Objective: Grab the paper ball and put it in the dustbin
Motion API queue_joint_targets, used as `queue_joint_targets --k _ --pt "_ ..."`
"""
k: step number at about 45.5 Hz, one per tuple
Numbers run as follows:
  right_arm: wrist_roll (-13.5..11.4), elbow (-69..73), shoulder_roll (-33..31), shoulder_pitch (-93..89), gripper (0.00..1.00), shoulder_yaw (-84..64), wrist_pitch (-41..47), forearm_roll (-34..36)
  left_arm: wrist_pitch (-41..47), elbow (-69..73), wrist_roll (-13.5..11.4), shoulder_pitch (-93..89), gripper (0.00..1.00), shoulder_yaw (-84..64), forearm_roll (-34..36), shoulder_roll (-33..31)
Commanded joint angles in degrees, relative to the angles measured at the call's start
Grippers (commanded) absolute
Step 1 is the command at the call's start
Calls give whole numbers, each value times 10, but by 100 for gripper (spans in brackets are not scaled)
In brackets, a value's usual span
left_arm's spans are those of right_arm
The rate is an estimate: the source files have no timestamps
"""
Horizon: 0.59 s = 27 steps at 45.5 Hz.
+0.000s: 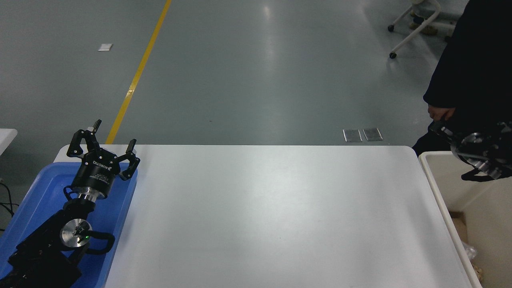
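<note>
Worktop [264, 208], white, fills the lower middle of my view. I can pick out no paper ball on it from here.

Dustbin [434, 188]: cream-white, deep, thick rim, at the worktop's right edge and cut off by the frame. Down inside at the near end I see tan-brown scraps and a bit of clear crinkled film. Some of that may be the paper ball, but I cannot tell; no separate wad is clear to me.

Blue tray [36, 188] sits at the near left corner. My left tool [105, 145] is parked over it, fingers spread wide, nothing between them.

My right tool [478, 156] comes in at the right edge, over the dustbin's far end and above the rim. It is dark against a person's dark clothing, and its tips are lost to me; whether it is spread or closed I cannot tell. I see no paper in it.

A person stands at the far right, one hand [440, 113] hanging just beyond the right tool.

Handling, my judgement: crumpled kraft paper should be very light, springy, rough enough not to slip, and not fragile. I would take hold across the widest lump, fingers bridging the folds, squeezing until it stops giving. A loose flap would tear or unfold, so I would avoid edges.
</note>
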Motion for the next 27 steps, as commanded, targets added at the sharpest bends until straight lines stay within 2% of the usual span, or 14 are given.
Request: queue_joint_targets --k 1,15,27 --pt "-1 161 -27 182 100 -48 100 -5 0 0 0 0 98 0 0 0" --pt "-1 268 -10 374 100 -67 287 -4 1 1 0 0 98 0 0 0" --pt "-1 300 32 455 100 -59 384 -4 1 1 0 0 98 0 0 1"
